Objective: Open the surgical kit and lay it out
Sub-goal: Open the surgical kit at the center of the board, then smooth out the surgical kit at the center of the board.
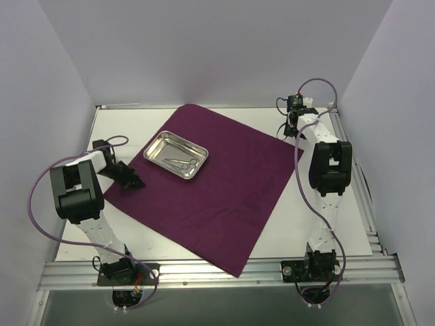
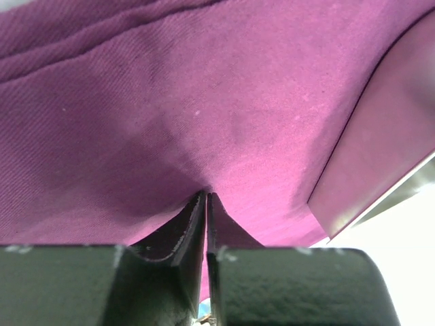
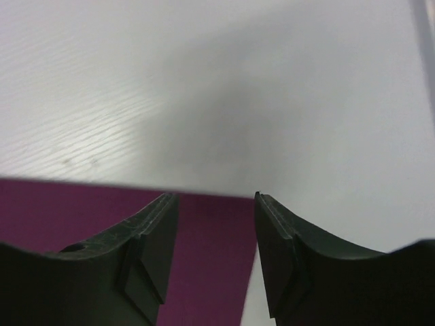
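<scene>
Lying in the tray (image 1: pixel 165 148), instruments (image 1: pixel 183 163) look too small to count.

You're looking at a white counter (image 1: pixel 350 224) boxed in by plain pale walls: a left wall (image 1: pixel 41 102), a back wall (image 1: pixel 217 47) and a right wall (image 1: pixel 401 102). An aluminium rail (image 1: pixel 224 270) runs along its near edge. Light falls soft and even.

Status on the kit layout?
Left gripper resting on cloth wrap, left edge. Right gripper open at its right corner. Wrap flat, tray on it, instruments inside. Nothing in the way.
</scene>
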Controlling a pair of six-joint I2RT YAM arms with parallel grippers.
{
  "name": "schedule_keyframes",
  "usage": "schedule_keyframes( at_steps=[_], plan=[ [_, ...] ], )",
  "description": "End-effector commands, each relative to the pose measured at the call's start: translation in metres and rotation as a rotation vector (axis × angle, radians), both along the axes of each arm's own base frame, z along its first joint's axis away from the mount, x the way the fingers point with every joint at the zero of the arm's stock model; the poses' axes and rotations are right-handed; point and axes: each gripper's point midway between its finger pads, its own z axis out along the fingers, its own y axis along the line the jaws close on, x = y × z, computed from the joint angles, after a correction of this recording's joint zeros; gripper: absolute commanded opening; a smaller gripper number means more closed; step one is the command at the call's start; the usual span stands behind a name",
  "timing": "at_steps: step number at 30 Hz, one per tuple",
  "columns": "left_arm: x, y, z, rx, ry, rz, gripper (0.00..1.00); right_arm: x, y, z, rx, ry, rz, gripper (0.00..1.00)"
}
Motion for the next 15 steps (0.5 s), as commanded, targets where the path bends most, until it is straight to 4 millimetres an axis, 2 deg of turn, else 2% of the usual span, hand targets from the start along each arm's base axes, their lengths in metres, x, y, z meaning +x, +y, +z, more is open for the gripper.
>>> schedule_keyframes(
  at_steps=[1,2,3,4,5,6,7,8,10,11,12,14,15],
  plan=[
    [0.002,0.011,0.013,0.061,-0.039,-0.019,0.16,-0.027,0.074,0.032,0.187,0.016,0.134,0.47],
    [-0.001,0.01,0.017,0.061,-0.047,-0.021,0.17,-0.037,0.094,0.03,0.243,0.029,0.179,0.43],
    [-0.001,0.008,0.019,0.058,-0.053,-0.024,0.19,-0.049,0.111,0.032,0.289,0.036,0.219,0.3],
    [-0.003,0.008,0.02,0.056,-0.057,-0.029,0.19,-0.071,0.127,0.034,0.335,0.045,0.267,0.19],
    [-0.004,0.007,0.023,0.054,-0.066,-0.034,0.19,-0.09,0.165,0.036,0.439,0.073,0.384,0.13],
    [-0.007,0.006,0.022,0.052,-0.065,-0.042,0.18,-0.105,0.182,0.038,0.5,0.091,0.447,0.08],
    [-0.008,0.006,0.024,0.056,-0.07,-0.051,0.18,-0.119,0.2,0.05,0.572,0.078,0.526,0.07],
    [-0.009,0.005,0.027,0.061,-0.082,-0.058,0.18,-0.155,0.231,0.042,0.729,0.161,0.637,0.07],
    [-0.011,0.005,0.03,0.063,-0.09,-0.065,0.15,-0.178,0.259,0.056,0.868,0.147,0.753,0.07],
    [-0.01,0.005,0.034,0.064,-0.111,-0.066,0.14,-0.203,0.267,0.045,0.945,0.196,0.779,0.08],
    [-0.011,0.002,0.034,0.056,-0.119,-0.071,0.14,-0.217,0.29,0.06,1.055,0.185,0.877,0.1],
    [-0.009,-0.001,0.034,0.041,-0.137,-0.075,0.14,-0.231,0.303,0.058,1.127,0.216,0.921,0.11],
    [-0.01,-0.001,0.031,0.036,-0.127,-0.075,0.14,-0.24,0.311,0.048,1.208,0.263,0.924,0.13]
  ],
)
